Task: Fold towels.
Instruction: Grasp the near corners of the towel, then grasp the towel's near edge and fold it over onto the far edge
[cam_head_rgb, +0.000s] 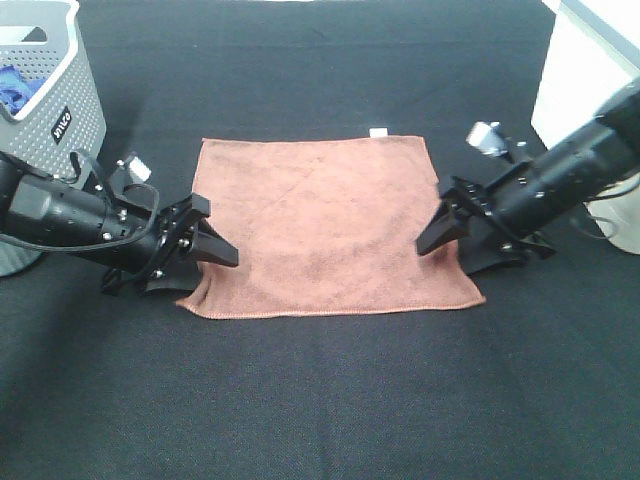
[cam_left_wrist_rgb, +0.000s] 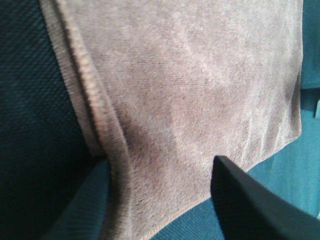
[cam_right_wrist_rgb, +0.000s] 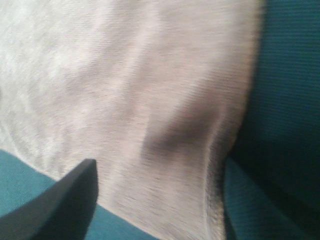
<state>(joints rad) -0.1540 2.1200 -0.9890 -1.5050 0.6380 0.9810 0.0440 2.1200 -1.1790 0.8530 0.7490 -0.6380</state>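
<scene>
The reddish-brown towel (cam_head_rgb: 330, 225) lies flat and unfolded on the black table, with its white tag (cam_head_rgb: 379, 132) on the far edge. My left gripper (cam_head_rgb: 205, 268) is open and low at the towel's left edge near the front-left corner. In the left wrist view the towel (cam_left_wrist_rgb: 190, 90) has its stitched edge bunched in a ridge between the spread fingers (cam_left_wrist_rgb: 250, 205). My right gripper (cam_head_rgb: 452, 252) is open at the right edge near the front-right corner. In the right wrist view the towel (cam_right_wrist_rgb: 150, 75) has its edge between the fingers (cam_right_wrist_rgb: 65, 200).
A grey perforated basket (cam_head_rgb: 50, 100) stands at the back left and holds a blue cloth (cam_head_rgb: 14, 90). A white object (cam_head_rgb: 590, 70) stands at the back right. The black table covering (cam_head_rgb: 320, 400) stretches in front of the towel.
</scene>
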